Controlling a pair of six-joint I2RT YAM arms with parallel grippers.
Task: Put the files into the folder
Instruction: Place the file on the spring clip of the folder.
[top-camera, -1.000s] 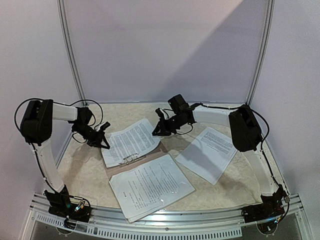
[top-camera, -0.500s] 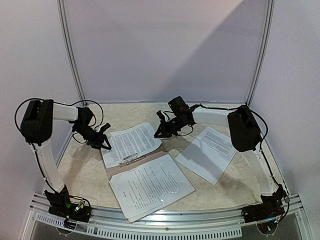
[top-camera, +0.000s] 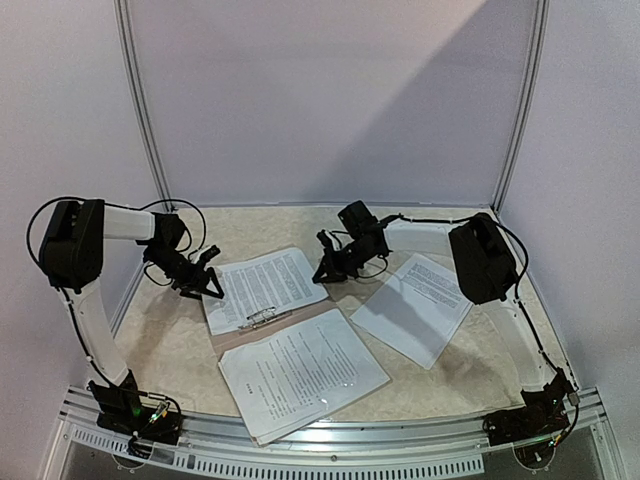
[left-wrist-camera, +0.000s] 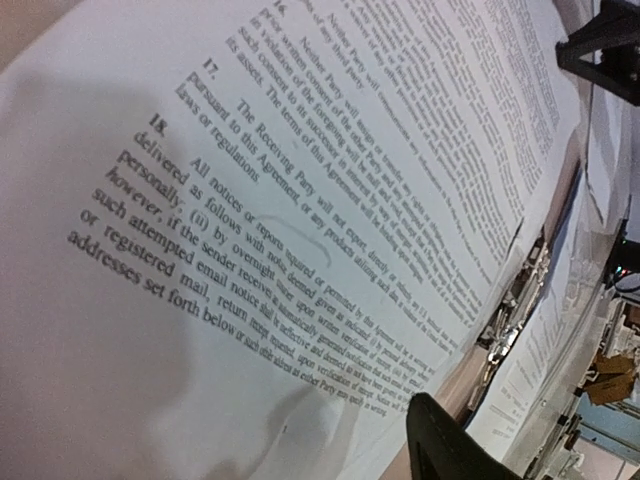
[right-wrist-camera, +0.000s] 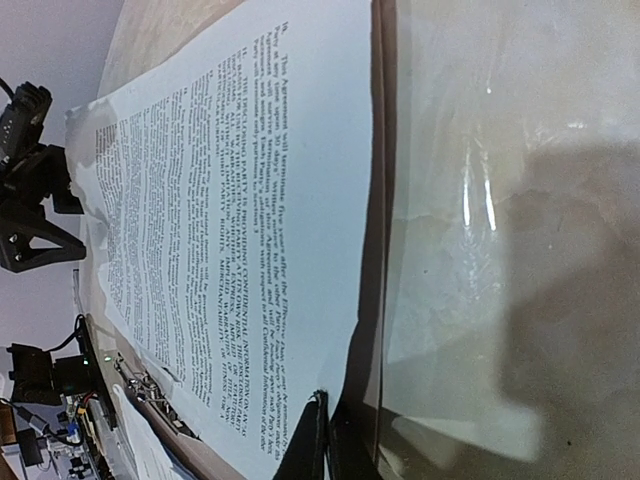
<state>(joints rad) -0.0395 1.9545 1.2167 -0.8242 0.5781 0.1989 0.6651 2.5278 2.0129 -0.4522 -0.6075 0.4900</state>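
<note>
Down at the near edge a file (top-camera: 300, 375) lies on the folder (top-camera: 305, 314), and beyond it a second file (top-camera: 265, 285) sits between the left gripper (top-camera: 212, 276), jaws apart and empty, and the right gripper (top-camera: 320, 272), fingers shut at its edge.

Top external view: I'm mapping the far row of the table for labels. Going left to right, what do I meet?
left gripper → far printed sheet → right gripper → loose sheet at right
</note>
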